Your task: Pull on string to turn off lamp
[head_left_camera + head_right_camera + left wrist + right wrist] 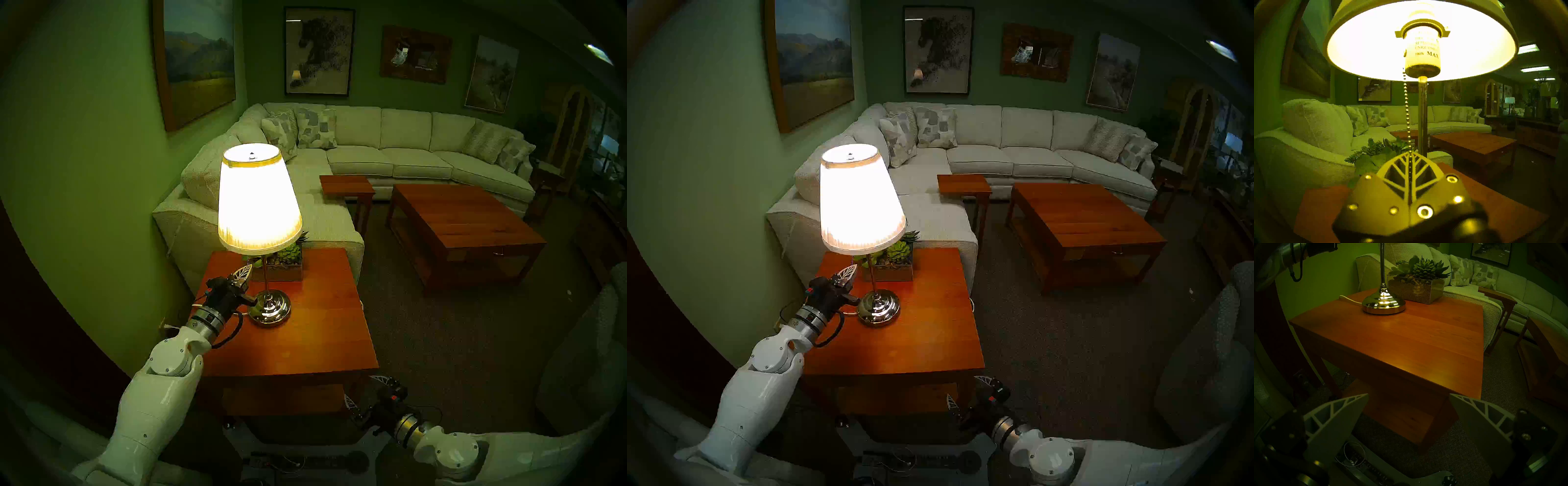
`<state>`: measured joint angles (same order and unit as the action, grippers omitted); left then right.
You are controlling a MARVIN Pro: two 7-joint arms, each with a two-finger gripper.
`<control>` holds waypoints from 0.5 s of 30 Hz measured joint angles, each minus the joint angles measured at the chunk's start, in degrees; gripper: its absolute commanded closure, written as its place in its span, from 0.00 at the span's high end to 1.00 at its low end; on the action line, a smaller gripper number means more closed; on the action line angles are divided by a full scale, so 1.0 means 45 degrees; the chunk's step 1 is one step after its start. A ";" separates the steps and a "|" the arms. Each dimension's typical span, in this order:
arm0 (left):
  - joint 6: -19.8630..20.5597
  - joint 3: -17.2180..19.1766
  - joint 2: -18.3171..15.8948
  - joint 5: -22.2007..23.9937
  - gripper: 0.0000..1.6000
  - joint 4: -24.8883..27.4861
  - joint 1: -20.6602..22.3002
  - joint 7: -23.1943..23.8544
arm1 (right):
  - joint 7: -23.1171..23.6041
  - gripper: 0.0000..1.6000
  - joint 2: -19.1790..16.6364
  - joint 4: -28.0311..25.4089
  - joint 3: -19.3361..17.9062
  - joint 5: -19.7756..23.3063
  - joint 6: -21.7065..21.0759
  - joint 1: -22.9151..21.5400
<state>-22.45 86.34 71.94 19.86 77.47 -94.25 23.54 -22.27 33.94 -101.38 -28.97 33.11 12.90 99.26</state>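
Observation:
The lamp (259, 198) stands lit on the wooden side table (305, 339), with a white shade, thin chrome stem and domed chrome base (270, 308). Its beaded pull chain (1407, 110) hangs straight from the socket beside the stem (1422, 115). My left gripper (247, 270) sits just under the shade, left of the stem, shut on the chain's lower end, which runs down between the closed fingertips (1411, 154). My right gripper (361, 390) is open and empty, low beside the table's front right corner. The lamp's base also shows in the right wrist view (1384, 304).
A box planter with succulents (286, 263) stands right behind the lamp stem. A white power cord (1349, 299) leaves the base toward the wall. A sectional sofa (373, 149), a small side table (346, 186) and a coffee table (464, 227) lie beyond.

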 measured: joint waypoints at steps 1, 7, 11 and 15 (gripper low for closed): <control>-0.0004 -0.0010 -0.0005 -0.0026 0.00 -0.0030 0.0003 0.0001 | -0.0001 1.00 0.0000 0.0000 0.0000 0.0001 0.0000 0.0000; -0.0112 -0.0159 -0.0006 -0.0329 0.00 -0.0655 0.0162 0.0015 | -0.0002 1.00 -0.0001 -0.0001 0.0000 0.0001 0.0000 0.0000; -0.0418 -0.0214 0.0029 -0.0406 0.00 -0.1153 0.0396 0.0054 | -0.0002 1.00 -0.0001 -0.0001 0.0000 0.0001 0.0000 0.0001; -0.0712 -0.0268 0.0082 -0.0449 0.00 -0.1549 0.0619 0.0099 | -0.0003 1.00 -0.0002 -0.0001 0.0000 0.0001 0.0000 0.0001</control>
<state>-25.65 85.13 72.30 17.84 70.50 -91.47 23.99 -22.28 33.93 -101.38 -28.97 33.12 12.90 99.26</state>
